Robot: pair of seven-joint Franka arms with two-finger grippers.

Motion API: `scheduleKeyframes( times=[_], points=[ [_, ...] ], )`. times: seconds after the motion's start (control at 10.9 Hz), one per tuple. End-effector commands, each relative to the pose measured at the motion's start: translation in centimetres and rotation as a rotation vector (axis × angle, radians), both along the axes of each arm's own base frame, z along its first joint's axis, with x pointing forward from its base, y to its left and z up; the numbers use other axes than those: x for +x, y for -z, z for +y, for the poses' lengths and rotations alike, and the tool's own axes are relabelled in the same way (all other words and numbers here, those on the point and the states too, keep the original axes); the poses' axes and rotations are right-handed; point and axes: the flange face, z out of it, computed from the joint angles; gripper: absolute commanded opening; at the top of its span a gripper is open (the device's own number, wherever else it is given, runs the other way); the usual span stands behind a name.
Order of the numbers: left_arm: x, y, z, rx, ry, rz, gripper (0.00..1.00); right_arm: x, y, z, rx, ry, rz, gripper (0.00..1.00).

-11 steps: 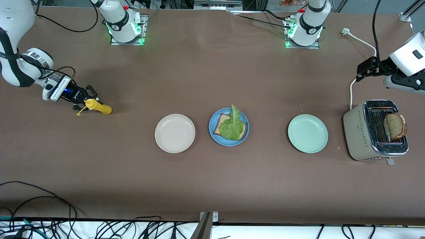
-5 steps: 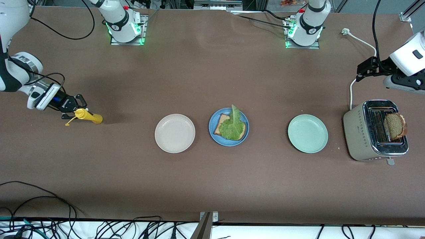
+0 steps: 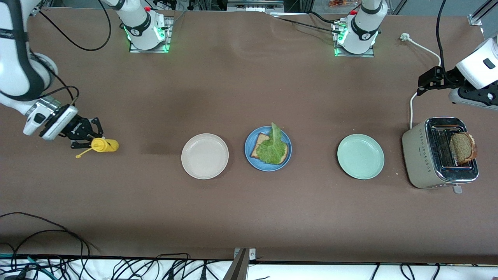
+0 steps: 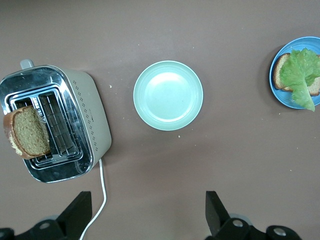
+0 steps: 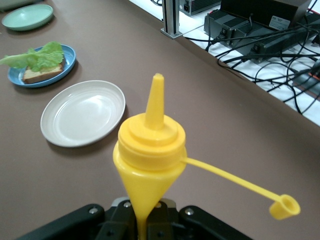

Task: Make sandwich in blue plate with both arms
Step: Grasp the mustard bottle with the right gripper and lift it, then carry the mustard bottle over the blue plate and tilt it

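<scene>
I see right gripper clamped on yellow squeeze bottle – left gripper spread wide, empty, waiting near toaster

Right arm: reaching from its base out over its own end of the table, wrist bending down and inward.
Right gripper: hanging low over the table, fingers clamping a yellow squeeze bottle.
Left arm: waiting, wrist pointing down above its own end of the table.
Left gripper: pointing straight down at the table, fingers standing wide apart, gripping nothing.
</scene>
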Motion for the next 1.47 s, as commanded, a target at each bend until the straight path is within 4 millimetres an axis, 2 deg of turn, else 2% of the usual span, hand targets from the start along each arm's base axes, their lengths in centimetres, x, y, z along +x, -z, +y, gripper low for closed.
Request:
scheduleKeyframes(
  times=[0.0, 0.28, 0.37, 0.46, 0.55, 0.74, 0.83, 0.92, 1.01, 1.1, 1.29, 1.38],
  points=[
    [-0.4, -0.4, 0.0, -0.01, 0.007, 0.002, 1.0, 1.4, -4.4, 9.2, -0.149, 0.056, 0.009, 0.06],
    [-0.4, -0.4, 0.0, -0.01, 0.006, 0.002, 1.0, 2.6, -7.9, 19.8, -0.296, 0.111, 0.052, 0.06],
    [-0.4, -0.4, 0.0, -0.01, 0.007, 0.002, 1.0, 2.6, -8.7, 24.1, -0.343, 0.13, 0.064, 0.06],
    [-0.4, -0.4, 0.0, -0.01, 0.007, 0.002, 1.0, 2.3, -9.2, 28.0, -0.406, 0.168, 0.071, 0.06],
    [-0.4, -0.4, 0.0, -0.01, 0.006, 0.002, 1.0, 1.5, -9.2, 32.5, -0.484, 0.21, 0.083, 0.06],
    [-0.4, -0.4, 0.0, -0.01, 0.007, 0.002, 1.0, -0.2, -10.3, 41.8, -0.681, 0.311, 0.064, 0.05],
    [-0.4, -0.4, 0.0, -0.01, 0.007, 0.002, 1.0, -1.6, -9.4, 46.9, -0.767, 0.339, 0.065, 0.05],
    [-0.4, -0.4, 0.0, -0.01, 0.007, 0.002, 1.0, -2.6, -8.0, 51.0, -0.836, 0.357, 0.075, 0.05],
    [-0.4, -0.4, 0.1, -0.01, 0.006, 0.002, 1.0, -3.4, -6.4, 54.3, -0.914, 0.365, 0.06, 0.05],
    [-0.4, -0.4, 0.0, -0.01, 0.007, 0.002, 1.0, -4.2, -5.3, 56.9, -0.992, 0.367, 0.034, 0.05],
    [-0.4, -0.4, 0.0, -0.01, 0.007, 0.002, 1.0, -5.6, -2.7, 59.8, -1.106, 0.346, -0.021, 0.05],
    [-0.4, -0.4, 0.1, -0.01, 0.006, 0.002, 1.0, -6.1, -1.6, 60.5, -1.167, 0.32, -0.08, 0.05]
  ],
)
